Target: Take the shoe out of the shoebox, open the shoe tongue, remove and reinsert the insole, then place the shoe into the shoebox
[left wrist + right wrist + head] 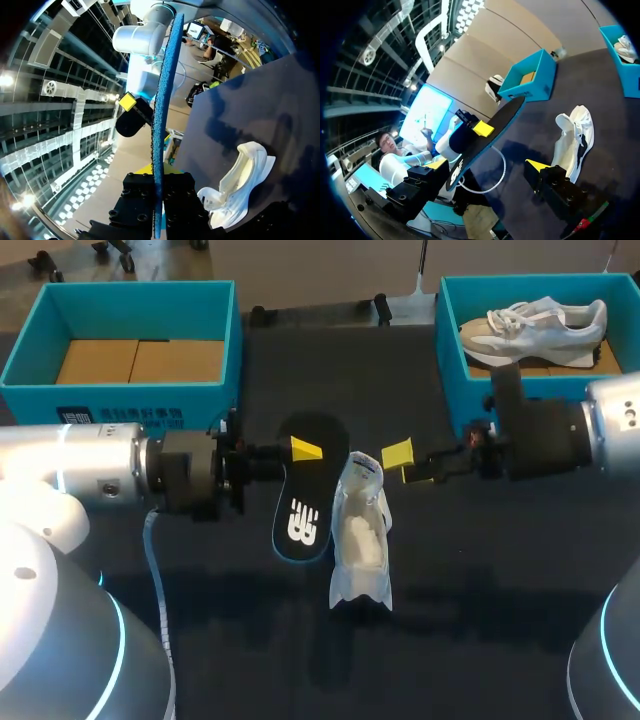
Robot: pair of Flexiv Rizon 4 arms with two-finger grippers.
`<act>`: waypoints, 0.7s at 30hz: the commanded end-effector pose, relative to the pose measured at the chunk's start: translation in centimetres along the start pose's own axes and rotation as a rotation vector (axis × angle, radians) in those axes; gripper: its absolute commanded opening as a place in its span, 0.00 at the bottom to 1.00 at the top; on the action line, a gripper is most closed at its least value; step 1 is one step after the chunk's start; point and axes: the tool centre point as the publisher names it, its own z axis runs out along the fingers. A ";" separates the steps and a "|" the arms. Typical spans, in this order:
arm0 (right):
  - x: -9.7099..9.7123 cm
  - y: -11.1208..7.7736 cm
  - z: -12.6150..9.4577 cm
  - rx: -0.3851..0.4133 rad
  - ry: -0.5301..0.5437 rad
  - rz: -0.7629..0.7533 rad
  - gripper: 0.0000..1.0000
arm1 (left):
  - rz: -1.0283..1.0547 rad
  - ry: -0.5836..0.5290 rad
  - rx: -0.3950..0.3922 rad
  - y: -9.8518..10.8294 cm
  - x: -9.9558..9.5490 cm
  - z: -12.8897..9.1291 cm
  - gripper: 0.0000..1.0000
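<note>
A black insole [303, 490] hangs tilted above the table's middle, with my left gripper [298, 450] shut on its upper end. In the left wrist view the insole [162, 100] runs edge-on, blue, out from between the fingers of that gripper [159, 197]. The white shoe [360, 535] lies on the dark table just right of the insole, toe toward the back edge. My right gripper [400, 458] hovers open beside the shoe's toe and holds nothing. From the right wrist, the insole [487, 132] stretches on the left ahead of the open gripper [486, 167], with the shoe [576, 140] on the right.
A teal shoebox [120, 300] with a cardboard floor stands at the back left. At the back right, another teal box [450, 350] holds a second white shoe [540, 322]. A white cable [155, 570] trails from my left arm over the table.
</note>
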 end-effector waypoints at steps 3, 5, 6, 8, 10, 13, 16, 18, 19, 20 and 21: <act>-0.3 0.1 -0.8 0.058 -0.096 -0.167 1.00 | -0.052 -0.008 0.019 -0.2 -0.2 -0.2 0.00; -0.5 0.1 -1.5 0.096 -0.122 -0.334 1.00 | -0.069 0.014 0.017 -0.3 -0.3 -0.5 0.00; -0.6 0.1 -1.7 0.098 -0.145 -0.327 1.00 | -0.083 0.013 0.023 -0.4 -0.3 -0.6 0.00; -0.7 0.2 -2.2 0.150 -0.155 -0.469 1.00 | -0.146 0.015 0.040 -0.9 -0.4 -0.7 0.00; -0.7 0.3 -2.4 0.221 -0.176 -0.551 1.00 | -0.152 0.029 0.042 -1.2 -0.4 -0.7 0.00; -0.6 0.6 -2.6 0.327 -0.156 -0.727 1.00 | -0.190 0.037 0.050 -1.4 -0.4 -0.7 0.00; -0.8 0.7 -2.6 0.390 -0.149 -0.704 1.00 | -0.224 0.037 0.052 -1.4 -0.4 -0.7 0.00; -0.8 0.7 -2.6 0.390 -0.149 -0.704 1.00 | -0.249 0.041 0.053 -1.4 -0.4 -0.7 0.00; -0.8 0.7 -2.6 0.390 -0.149 -0.704 1.00 | -0.266 0.042 0.059 -1.5 -0.4 -0.7 0.00; -0.8 0.7 -2.6 0.390 -0.149 -0.704 1.00 | -0.286 0.050 0.059 -1.6 -0.4 -0.9 0.00; -0.8 0.7 -2.6 0.390 -0.149 -0.704 1.00 | -0.302 0.049 0.073 -1.8 -0.4 -1.0 0.00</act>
